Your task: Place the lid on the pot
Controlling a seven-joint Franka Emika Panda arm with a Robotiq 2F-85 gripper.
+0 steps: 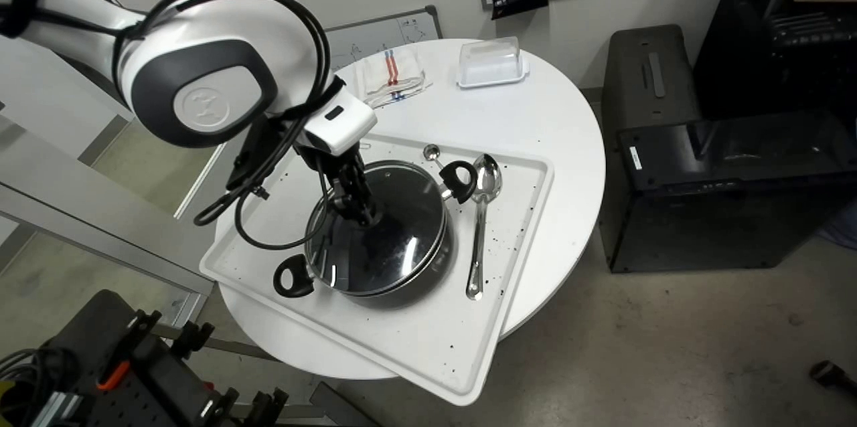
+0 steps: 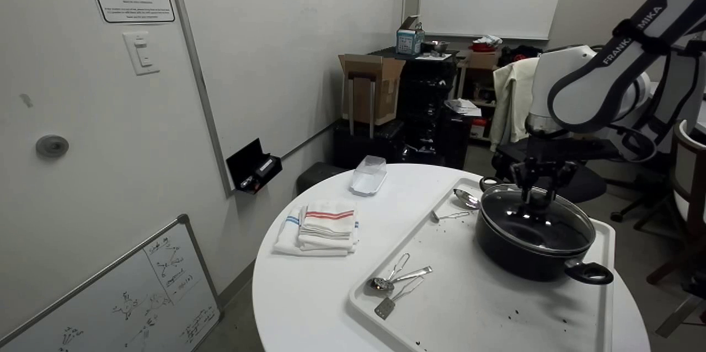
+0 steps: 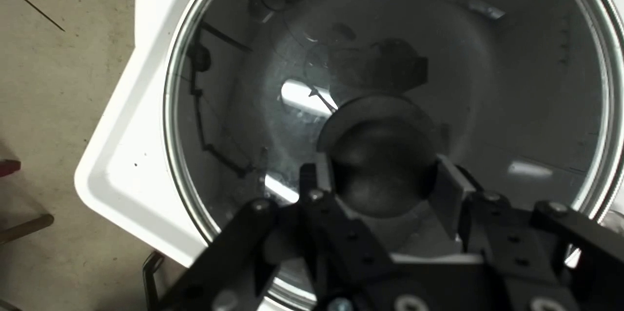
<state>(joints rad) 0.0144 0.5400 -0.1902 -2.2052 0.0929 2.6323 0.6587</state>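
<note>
Pinching the lid [image 1: 405,226] by its knob [image 3: 385,179] with the half-closed gripper [image 2: 539,196], seemingly resting it on the pot [image 2: 513,258]. Likely risking dragging it askew by rising before fully freeing the knob.

fingers [image 3: 451,191] ea side of blk knob [image 3: 382,174] on lid [image 3: 385,69], wht tray [image 3: 141,189] corner past rim [image 3: 170,106]

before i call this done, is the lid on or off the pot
On: in both exterior views the lid covers the pot, its edge following the pot's. Fully seated or not, I cannot tell.
</note>
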